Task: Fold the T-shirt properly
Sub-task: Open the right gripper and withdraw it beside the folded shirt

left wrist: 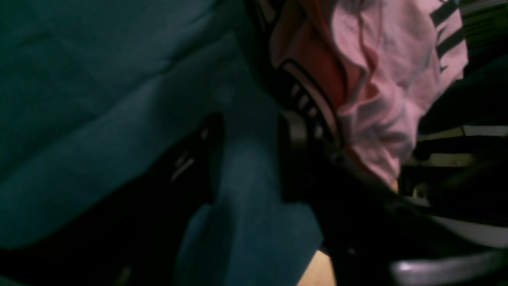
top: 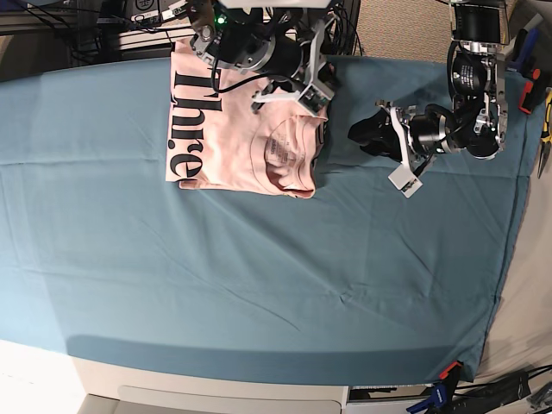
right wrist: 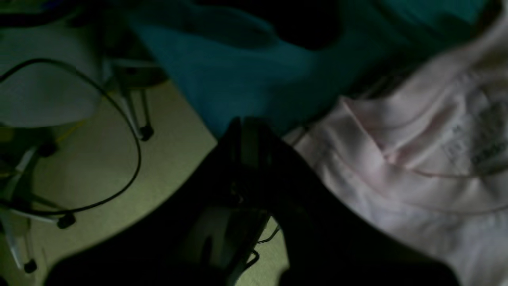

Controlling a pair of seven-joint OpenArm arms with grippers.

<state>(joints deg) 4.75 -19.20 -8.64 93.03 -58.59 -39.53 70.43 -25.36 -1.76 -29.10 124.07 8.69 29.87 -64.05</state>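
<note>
The pale pink T-shirt (top: 250, 138) lies partly folded at the back of the teal table cloth (top: 259, 259), with black lettering along its left edge. My right gripper (top: 312, 102) is at the shirt's back right corner. In the right wrist view it (right wrist: 244, 127) is one dark mass, jaws together, with the shirt (right wrist: 416, 178) running under it. The left wrist view shows that corner of the shirt (left wrist: 381, 99) bunched and lifted. My left gripper (top: 364, 129) hovers over bare cloth to the right of the shirt, and its jaws (left wrist: 246, 167) look apart and hold nothing.
Hand tools (top: 543, 112) lie past the table's right edge. Cables and arm bases crowd the back edge (top: 129, 34). A clamp (top: 444, 375) holds the cloth at the front right corner. Chair legs and a black cable (right wrist: 119, 131) are on the floor.
</note>
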